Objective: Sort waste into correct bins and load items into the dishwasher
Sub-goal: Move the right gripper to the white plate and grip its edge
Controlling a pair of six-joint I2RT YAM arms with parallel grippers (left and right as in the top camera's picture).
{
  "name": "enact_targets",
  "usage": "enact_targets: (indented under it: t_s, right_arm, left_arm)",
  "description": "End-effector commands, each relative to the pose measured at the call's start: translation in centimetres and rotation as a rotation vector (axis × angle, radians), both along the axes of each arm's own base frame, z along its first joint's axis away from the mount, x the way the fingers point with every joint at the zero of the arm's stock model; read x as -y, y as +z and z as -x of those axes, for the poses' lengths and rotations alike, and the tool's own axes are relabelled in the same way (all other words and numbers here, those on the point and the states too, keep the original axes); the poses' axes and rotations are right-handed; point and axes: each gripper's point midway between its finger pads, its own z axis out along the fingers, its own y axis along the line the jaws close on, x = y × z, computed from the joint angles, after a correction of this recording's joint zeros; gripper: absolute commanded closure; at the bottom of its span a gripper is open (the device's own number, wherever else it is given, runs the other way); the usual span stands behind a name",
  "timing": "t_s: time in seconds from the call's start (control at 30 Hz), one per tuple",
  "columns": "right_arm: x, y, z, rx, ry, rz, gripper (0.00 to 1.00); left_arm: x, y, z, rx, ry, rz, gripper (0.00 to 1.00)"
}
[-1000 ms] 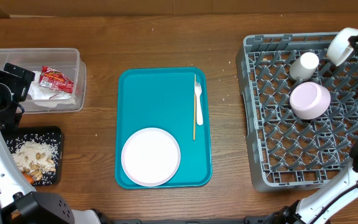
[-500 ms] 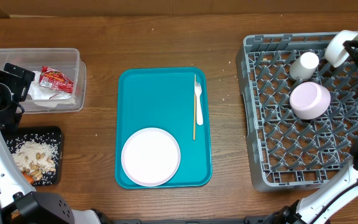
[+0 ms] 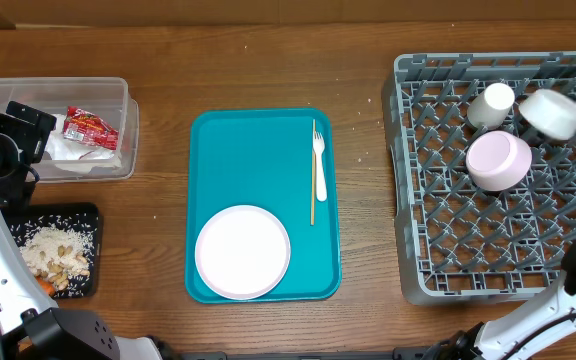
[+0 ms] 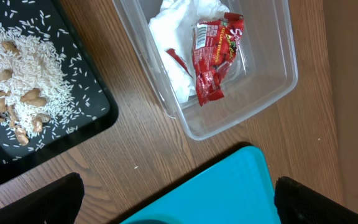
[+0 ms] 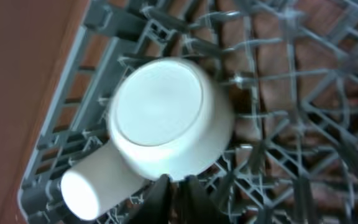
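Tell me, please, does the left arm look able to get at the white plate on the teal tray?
Probably yes. The plate lies bare on the teal tray, toward the left arm's side, with nothing on or over it, and the left gripper hangs with open, empty jaws.

Blur smears the dish rack (image 5: 73,99) in the right wrist view, whose jaws the bottom edge crops.
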Motion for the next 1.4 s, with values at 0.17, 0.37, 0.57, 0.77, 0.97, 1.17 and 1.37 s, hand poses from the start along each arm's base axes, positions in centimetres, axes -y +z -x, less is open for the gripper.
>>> enact_targets:
  t_s: [0.17,0.37,0.57,0.77,0.97,1.17,1.37]
  right_arm:
    - [-3.0,14.0,2.0,0.175,0.002,0.142,0.45]
    - [-14.2,20.9,1.5,0.377,0.289,0.103,0.3]
    - [-26.9,20.1,0.5,0.362,0.655,0.091,0.0]
    - [-38.7,14.5,2.3,0.155,0.949,0.093,0.0]
    - [-48.7,8.1,5.7,-0.043,1.216,0.143,0.0]
    - [-53.1,6.3,6.3,-0.035,1.304,0.147,0.0]
    - [-54.6,-0.2,9.5,-0.281,1.396,0.141,0.0]
  left_arm:
    - [0.1,0.5,-0.1,0.013,-0.024,-0.015,0.0]
    - [0.1,0.5,-0.1,0.013,-0.024,-0.015,0.0]
    - [0.1,0.5,-0.1,0.013,-0.024,-0.015,0.0]
    - [0.1,0.5,-0.1,0.013,-0.024,-0.015,0.0]
    - [0.1,0.5,-0.1,0.013,-0.024,-0.015,0.0]
    - [0.1,0.5,-0.1,0.013,-0.024,-0.015,0.0]
    - [0.1,0.5,-0.1,0.013,-0.024,-0.015,0.0]
